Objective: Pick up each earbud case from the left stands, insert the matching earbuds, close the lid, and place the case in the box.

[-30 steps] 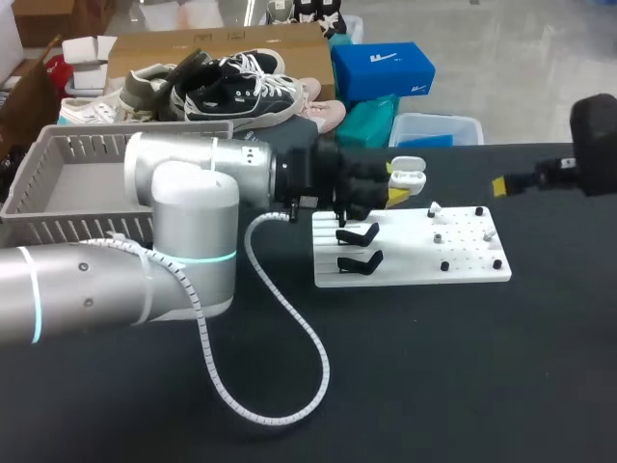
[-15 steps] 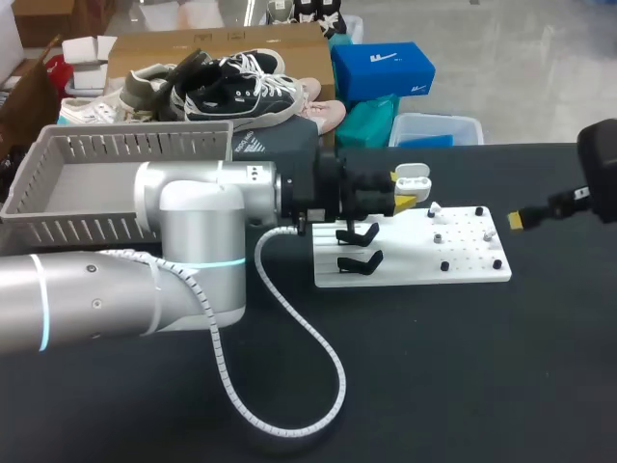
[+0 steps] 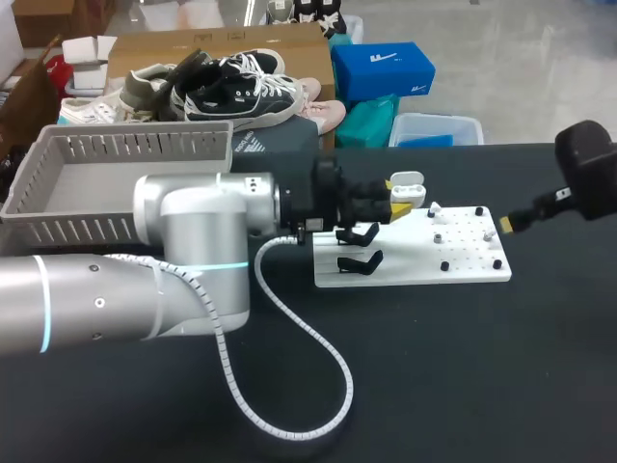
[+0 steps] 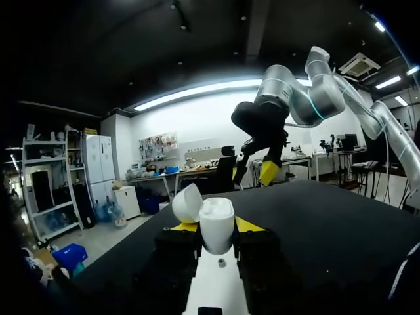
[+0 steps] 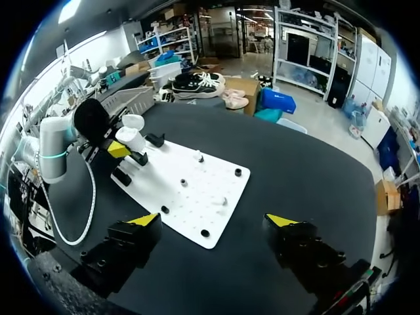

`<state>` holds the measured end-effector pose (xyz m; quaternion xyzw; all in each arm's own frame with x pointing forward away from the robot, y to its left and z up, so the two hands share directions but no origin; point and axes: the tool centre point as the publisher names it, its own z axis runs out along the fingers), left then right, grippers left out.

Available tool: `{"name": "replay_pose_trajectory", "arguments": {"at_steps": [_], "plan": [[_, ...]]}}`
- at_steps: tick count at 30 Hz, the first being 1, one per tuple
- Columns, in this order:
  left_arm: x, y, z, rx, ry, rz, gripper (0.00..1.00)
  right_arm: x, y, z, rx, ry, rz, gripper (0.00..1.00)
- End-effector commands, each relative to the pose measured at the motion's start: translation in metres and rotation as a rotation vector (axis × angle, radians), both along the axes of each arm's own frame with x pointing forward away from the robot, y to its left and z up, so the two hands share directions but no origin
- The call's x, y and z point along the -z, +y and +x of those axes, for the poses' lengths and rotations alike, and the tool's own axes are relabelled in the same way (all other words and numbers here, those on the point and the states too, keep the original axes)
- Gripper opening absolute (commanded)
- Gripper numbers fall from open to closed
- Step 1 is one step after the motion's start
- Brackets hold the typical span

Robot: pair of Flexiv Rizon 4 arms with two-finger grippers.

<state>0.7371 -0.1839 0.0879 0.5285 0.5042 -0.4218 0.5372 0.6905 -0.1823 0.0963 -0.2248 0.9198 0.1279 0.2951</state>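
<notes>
Left gripper (image 4: 211,228) clamps the smooth, rounded white earbud case (image 4: 216,220), long axis pointing straight out from it, lid (image 4: 187,202) open; right gripper (image 5: 213,221) is spread apart.

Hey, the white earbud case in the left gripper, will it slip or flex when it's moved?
Likely rigid: the earbud case shows no dent in the left gripper. Its smooth, rounded shell looks slippery. The open lid could swing.

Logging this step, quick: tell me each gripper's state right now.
Left gripper: shut on the open white earbud case.
Right gripper: open, holding nothing.
</notes>
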Motion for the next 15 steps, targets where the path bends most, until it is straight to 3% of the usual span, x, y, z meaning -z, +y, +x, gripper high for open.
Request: {"name": "replay_pose_trajectory", "arguments": {"at_steps": [1, 15], "plan": [[-0.001, 0.000, -0.003, -0.010, 0.002, -0.002, 0.00, 0.011, 0.005, 0.004, 0.047, -0.029, -0.059, 1.00], [0.002, 0.006, -0.004, -0.020, 0.011, -0.028, 0.00, 0.034, 0.009, 0.013, 0.061, -0.005, -0.134, 1.00]]}}
